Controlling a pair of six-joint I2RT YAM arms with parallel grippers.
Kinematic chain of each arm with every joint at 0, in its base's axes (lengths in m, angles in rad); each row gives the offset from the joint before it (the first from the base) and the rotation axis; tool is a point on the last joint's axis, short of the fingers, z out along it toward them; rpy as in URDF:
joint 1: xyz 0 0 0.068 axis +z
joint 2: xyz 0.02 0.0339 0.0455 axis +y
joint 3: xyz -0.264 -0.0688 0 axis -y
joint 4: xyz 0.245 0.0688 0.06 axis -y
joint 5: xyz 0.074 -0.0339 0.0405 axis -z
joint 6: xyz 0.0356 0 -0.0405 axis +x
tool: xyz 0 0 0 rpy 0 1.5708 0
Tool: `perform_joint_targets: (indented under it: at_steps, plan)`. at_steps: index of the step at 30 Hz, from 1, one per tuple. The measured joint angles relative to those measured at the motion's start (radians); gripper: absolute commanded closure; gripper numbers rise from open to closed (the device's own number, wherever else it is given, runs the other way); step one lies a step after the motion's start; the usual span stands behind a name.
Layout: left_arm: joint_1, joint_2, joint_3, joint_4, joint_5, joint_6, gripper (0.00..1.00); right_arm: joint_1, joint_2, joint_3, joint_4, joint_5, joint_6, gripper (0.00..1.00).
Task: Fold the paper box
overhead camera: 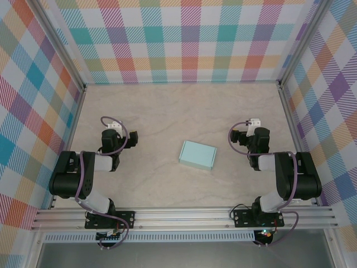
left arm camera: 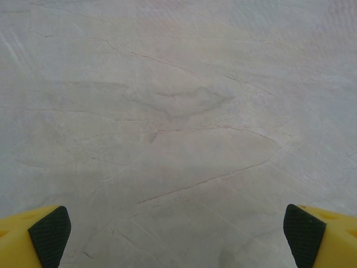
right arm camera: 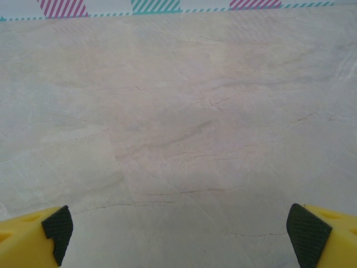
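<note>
The left gripper (left arm camera: 177,237) stands wide open, its yellow fingers (left arm camera: 33,237) with black pads spread over bare marbled table (overhead camera: 156,111), holding and touching nothing. The right gripper (right arm camera: 182,234) is equally wide open and empty above the same surface, facing the plaid back wall (right arm camera: 156,5). Between the two arms, apart from both, the paper box (overhead camera: 197,154) lies flat near the table's middle. It is a small pale mint rectangular box, plain and turned slightly askew.
</note>
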Motion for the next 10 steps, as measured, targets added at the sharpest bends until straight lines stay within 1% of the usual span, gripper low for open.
perform_joint_targets:
  at_steps: [10]
  plan:
    - [0.0, 0.0, 0.0, 0.0, 0.0, 0.0, 0.0, -0.001, 0.0, 0.0, -0.001, -0.004, 0.001, 0.0]
